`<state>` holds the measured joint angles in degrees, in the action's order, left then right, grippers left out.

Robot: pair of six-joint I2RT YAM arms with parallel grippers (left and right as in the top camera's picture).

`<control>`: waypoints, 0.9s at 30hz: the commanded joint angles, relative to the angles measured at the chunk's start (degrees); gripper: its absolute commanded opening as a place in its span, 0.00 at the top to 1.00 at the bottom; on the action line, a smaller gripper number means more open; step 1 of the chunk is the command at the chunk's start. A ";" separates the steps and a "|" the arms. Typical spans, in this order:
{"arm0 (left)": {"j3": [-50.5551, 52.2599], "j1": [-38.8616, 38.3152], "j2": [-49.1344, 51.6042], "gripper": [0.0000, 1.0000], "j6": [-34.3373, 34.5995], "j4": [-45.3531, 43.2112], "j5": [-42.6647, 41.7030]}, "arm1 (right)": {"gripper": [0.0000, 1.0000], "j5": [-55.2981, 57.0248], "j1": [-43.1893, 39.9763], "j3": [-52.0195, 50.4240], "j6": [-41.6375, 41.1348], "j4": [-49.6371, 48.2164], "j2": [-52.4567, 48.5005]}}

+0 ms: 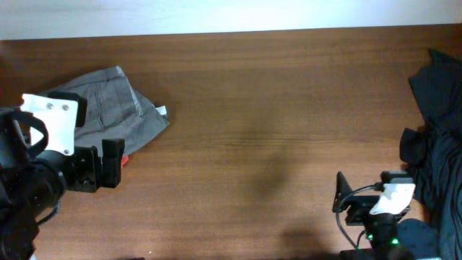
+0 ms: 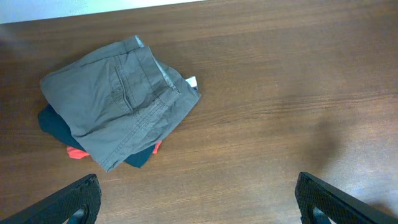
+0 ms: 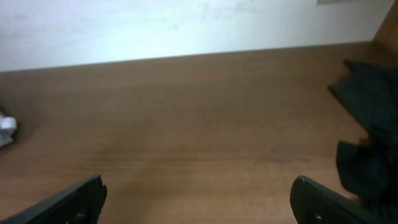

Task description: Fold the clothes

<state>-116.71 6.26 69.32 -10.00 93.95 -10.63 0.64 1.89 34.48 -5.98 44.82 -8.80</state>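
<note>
Right, from the overhead view I have the folded grey trousers [image 2: 121, 102] lying near the left edge of the surface [image 1: 260, 108], towards its far left corner. They sit on top of a small stack: a dark blue garment [image 2: 53, 124] shows beneath them on the left side, and a scrap of red garment [image 2: 76, 153] pokes out at the near side. A white tag [image 2: 191, 81] sticks out from the trousers' right end.

My left fingers [image 1: 112, 163] hang on the near side of that stack. On the left wrist camera they are spread wide, one at each lower corner of the frame, with nothing between them but bare wood.

Over at the right edge, a loose pile of dark clothes [image 1: 440, 144] runs from the far right corner down towards the near right corner, crumpled and unfolded. I cannot tell how many pieces are in it.

My right fingers [image 1: 339, 193] sit close to the near edge, just left of that pile. The right wrist camera shows them wide apart too, gripping nothing, with the dark cloth off to their right.
</note>
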 commanded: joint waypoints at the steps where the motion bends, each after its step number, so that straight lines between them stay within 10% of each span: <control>1: 0.20 -0.26 -0.46 0.01 0.55 0.02 -0.22 | 0.01 1.01 -0.46 -9.77 -0.94 -0.57 6.64; 27: 0.20 -0.26 -0.46 0.01 0.55 0.02 -0.22 | 0.01 0.92 -0.42 -23.91 -1.99 -6.86 8.57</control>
<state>-116.68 6.26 69.25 -10.00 93.93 -10.63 0.64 1.89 11.92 -7.53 38.11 -0.91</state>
